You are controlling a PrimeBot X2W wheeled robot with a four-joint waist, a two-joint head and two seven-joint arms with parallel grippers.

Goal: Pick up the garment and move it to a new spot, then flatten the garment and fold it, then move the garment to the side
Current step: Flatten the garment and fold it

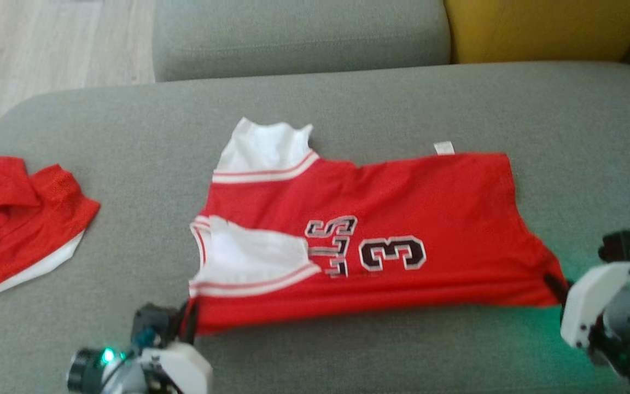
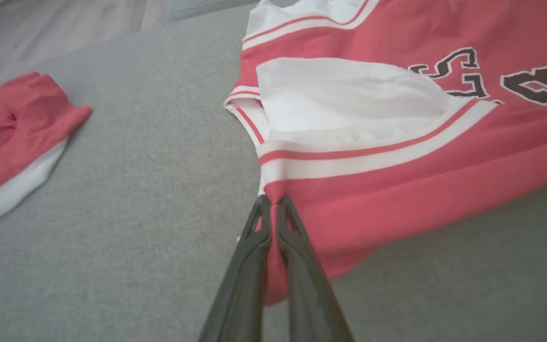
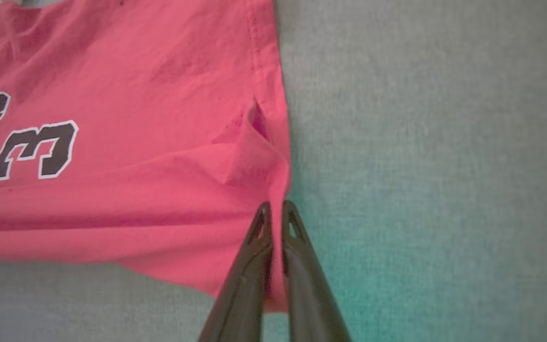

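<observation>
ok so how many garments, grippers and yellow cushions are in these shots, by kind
red garments: 2 (jersey, crumpled garment at the left)
grippers: 2 (left gripper, right gripper, each shut on the jersey)
yellow cushion: 1
total: 5

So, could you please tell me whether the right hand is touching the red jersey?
Touching. The right wrist view shows the right hand shut on a corner of the red jersey, fabric pinched between its fingers.
</observation>
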